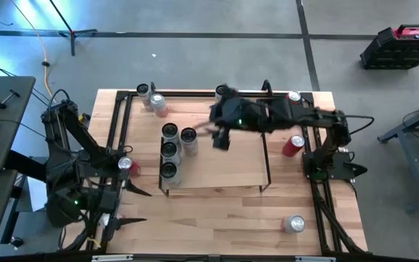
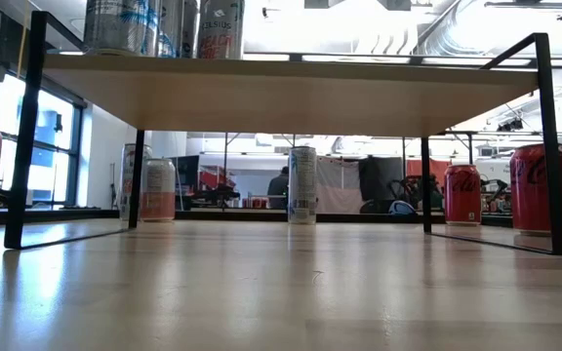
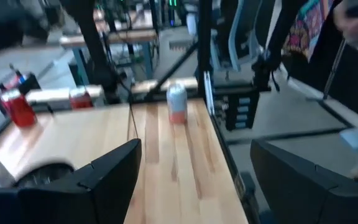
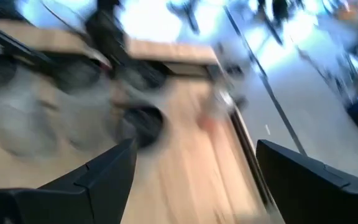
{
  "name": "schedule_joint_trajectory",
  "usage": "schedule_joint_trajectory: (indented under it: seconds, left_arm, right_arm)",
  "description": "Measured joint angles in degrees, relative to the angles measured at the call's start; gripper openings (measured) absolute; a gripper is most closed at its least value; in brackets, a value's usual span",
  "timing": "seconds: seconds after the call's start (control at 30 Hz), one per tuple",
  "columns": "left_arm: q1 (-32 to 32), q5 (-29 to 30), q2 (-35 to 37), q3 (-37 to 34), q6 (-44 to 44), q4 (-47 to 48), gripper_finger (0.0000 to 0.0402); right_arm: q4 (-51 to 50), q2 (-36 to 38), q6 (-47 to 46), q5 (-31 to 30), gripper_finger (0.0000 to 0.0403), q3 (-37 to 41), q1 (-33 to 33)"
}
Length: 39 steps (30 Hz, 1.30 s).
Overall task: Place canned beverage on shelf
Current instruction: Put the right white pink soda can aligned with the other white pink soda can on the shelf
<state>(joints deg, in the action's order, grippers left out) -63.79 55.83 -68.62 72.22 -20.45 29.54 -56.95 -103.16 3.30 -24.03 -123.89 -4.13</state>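
My right gripper (image 1: 220, 140) hangs over the shelf (image 1: 228, 164), fingers apart and empty, four cans (image 1: 170, 149) already on it; next I must fetch the silver can behind it.

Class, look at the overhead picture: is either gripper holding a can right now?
No. The right gripper hangs open over the shelf beside the cans, and the left gripper sits open near the table's front edge.
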Motion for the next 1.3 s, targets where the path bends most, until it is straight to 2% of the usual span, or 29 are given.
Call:
schedule_joint_trajectory:
  seconds: [0.13, 0.2, 0.47, 0.7, 0.9, 1.3]
  left_arm:
    - [1.9, 1.6, 0.0, -0.1, 7.4, -6.7, 0.0291]
    - [3.6, 3.5, 0.1, -0.1, 8.5, -7.8, 0.0291]
    - [13.6, 2.1, 7.5, -0.1, 11.7, -7.6, 0.0291]
    - [18.6, -0.1, 16.0, -0.1, 16.8, -6.7, 0.0291]
    - [20.3, -0.1, 17.6, -0.1, 16.3, -3.5, 0.0291]
    - [20.7, -1.8, 16.3, -0.2, 12.6, -3.7, 0.0291]
  right_arm:
    - [-10.1, 0.6, -3.9, 0.6, 0.0314, 0.2, 6.7]
    - [-10.0, 0.6, -4.7, 0.6, 0.0314, 2.5, 10.0]
    - [8.4, 0.7, -3.4, 7.0, 0.0315, 18.2, 23.2]
    - [20.2, 0.3, -4.8, 19.7, 0.0337, 26.9, 33.0]
    - [22.8, -1.4, -5.5, 20.0, 0.0360, 28.5, 35.3]
    - [24.6, -6.2, -9.5, 17.4, 0.0362, 28.6, 35.4]
